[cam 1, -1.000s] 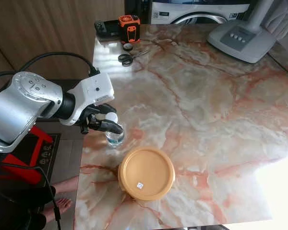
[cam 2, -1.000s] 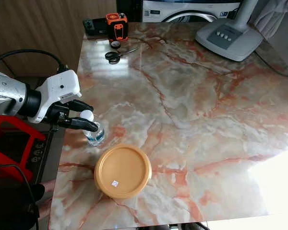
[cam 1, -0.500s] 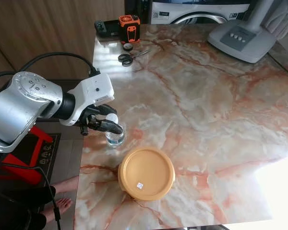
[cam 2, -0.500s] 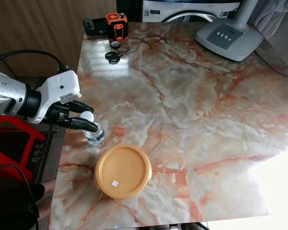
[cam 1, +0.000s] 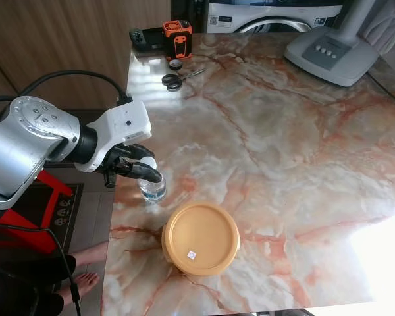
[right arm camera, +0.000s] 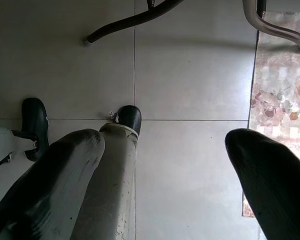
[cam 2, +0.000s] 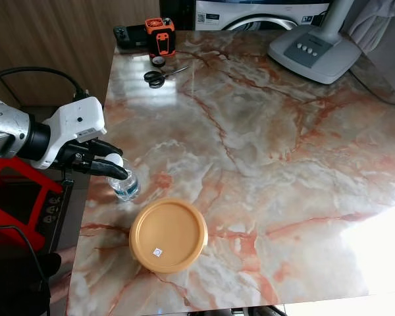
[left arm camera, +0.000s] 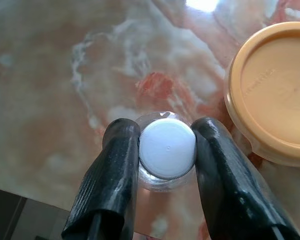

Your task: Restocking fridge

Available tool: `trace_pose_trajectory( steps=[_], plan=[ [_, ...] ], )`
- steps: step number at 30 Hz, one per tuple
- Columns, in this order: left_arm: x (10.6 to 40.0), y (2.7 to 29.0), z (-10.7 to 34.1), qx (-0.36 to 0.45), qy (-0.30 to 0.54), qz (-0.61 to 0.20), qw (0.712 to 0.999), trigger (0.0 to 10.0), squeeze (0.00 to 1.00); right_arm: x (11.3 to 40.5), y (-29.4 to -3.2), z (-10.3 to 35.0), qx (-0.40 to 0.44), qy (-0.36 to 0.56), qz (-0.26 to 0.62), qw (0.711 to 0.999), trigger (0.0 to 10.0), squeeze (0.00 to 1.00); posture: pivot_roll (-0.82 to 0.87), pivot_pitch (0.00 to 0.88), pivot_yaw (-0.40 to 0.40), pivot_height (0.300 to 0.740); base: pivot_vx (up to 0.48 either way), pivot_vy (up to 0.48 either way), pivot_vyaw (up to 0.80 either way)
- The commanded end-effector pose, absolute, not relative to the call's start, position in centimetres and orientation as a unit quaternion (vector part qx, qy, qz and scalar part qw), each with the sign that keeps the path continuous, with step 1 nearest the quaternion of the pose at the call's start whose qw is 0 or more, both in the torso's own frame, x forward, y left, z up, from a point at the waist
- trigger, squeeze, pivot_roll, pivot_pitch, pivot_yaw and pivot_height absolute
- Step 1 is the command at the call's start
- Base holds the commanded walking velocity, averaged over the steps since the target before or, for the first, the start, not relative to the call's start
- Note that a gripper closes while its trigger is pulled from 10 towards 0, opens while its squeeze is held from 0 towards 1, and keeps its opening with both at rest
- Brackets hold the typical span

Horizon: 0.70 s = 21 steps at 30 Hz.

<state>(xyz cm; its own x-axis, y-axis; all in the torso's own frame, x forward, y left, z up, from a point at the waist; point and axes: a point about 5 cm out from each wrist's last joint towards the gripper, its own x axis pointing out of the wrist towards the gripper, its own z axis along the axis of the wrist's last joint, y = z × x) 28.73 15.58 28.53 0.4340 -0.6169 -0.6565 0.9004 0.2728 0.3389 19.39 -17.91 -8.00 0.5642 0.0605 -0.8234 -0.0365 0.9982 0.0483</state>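
Observation:
A small clear water bottle (cam 1: 152, 191) with a white cap (left arm camera: 167, 148) stands upright near the left edge of the marble table (cam 1: 270, 131). My left gripper (cam 1: 150, 172) is shut on the bottle at the cap, one black finger (left arm camera: 121, 150) on each side. Just in front of the bottle sits a round orange container (cam 1: 201, 238) with its lid on, apart from it. My right gripper (right arm camera: 165, 145) hangs open over the tiled floor with nothing between its fingers.
At the table's far end lie scissors (cam 1: 178, 79), an orange device (cam 1: 177, 36) and a white appliance base (cam 1: 332, 56). A red stool (cam 1: 49, 194) and a person's bare foot (cam 1: 85, 283) are by the table's left edge.
My left gripper and the bottle it holds have shifted a little to the left, toward the table's edge. The orange container has not moved.

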Motion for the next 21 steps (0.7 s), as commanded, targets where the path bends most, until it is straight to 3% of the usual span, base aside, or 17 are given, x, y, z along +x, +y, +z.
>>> trace_pose_trajectory(
  steps=[1, 2, 6, 9, 10, 11, 14, 18, 21],
  plan=[
    [29.9, 16.5, 28.5, 0.351, 0.192, -0.412, 0.819, 0.0, 0.0, 18.3, -17.9, -8.6, 0.023, 0.483, 0.019, 0.875, 10.0, 0.0, 0.13, 0.21, -0.043, 0.74, 0.0, 0.0, 0.0],
    [29.9, 16.5, 28.5, 0.351, 0.192, -0.412, 0.819, 0.0, 0.0, 18.3, -17.9, -8.6, 0.023, 0.483, 0.019, 0.875, 10.0, 0.0, 0.13, 0.21, -0.043, 0.74, 0.0, 0.0, 0.0],
    [31.1, 18.0, 28.8, 0.381, 0.145, -0.289, 0.866, 0.0, 0.0, 18.3, -17.8, -8.6, 0.025, 0.483, 0.02, 0.875, 10.0, 0.0, 0.13, 0.211, -0.045, 0.74, 0.0, 0.0, 0.0],
    [31.5, 18.3, 29.5, 0.356, 0.113, -0.245, 0.895, 0.0, 0.0, 18.3, -17.8, -8.6, 0.024, 0.484, 0.02, 0.875, 10.0, 0.0, 0.13, 0.21, -0.047, 0.74, 0.0, 0.0, 0.0],
    [31.5, 18.3, 30.0, 0.336, 0.082, -0.225, 0.911, 1.9, 0.0, 18.3, -17.8, -8.6, 0.023, 0.484, 0.021, 0.875, 10.0, 0.0, 0.13, 0.208, -0.048, 0.74, 0.0, 0.0, 0.0],
    [31.6, 18.4, 30.2, 0.325, 0.06, -0.204, 0.922, 10.0, 0.0, 18.3, -17.8, -8.6, 0.022, 0.484, 0.021, 0.874, 10.0, 0.0, 0.13, 0.206, -0.05, 0.74, 0.0, 0.0, 0.0],
    [31.3, 18.7, 30.3, 0.296, -0.022, -0.119, 0.947, 10.0, 0.0, 18.3, -17.9, -8.6, 0.021, 0.484, 0.021, 0.875, 10.0, 0.0, 0.12, 0.203, -0.052, 0.74, 0.0, 0.0, 0.0],
    [30.9, 18.7, 29.9, 0.294, -0.057, -0.074, 0.951, 10.0, 0.0, 18.3, -17.9, -8.6, 0.02, 0.484, 0.02, 0.875, 10.0, 0.0, 0.12, 0.2, -0.051, 0.74, 0.0, 0.0, 0.0],
    [30.1, 18.7, 29.0, 0.292, -0.113, 0.017, 0.95, 10.0, 0.0, 18.3, -18.0, -8.6, 0.02, 0.482, 0.019, 0.875, 10.0, 0.0, 0.11, 0.192, -0.049, 0.74, 0.0, 0.0, 0.0]
  ],
)
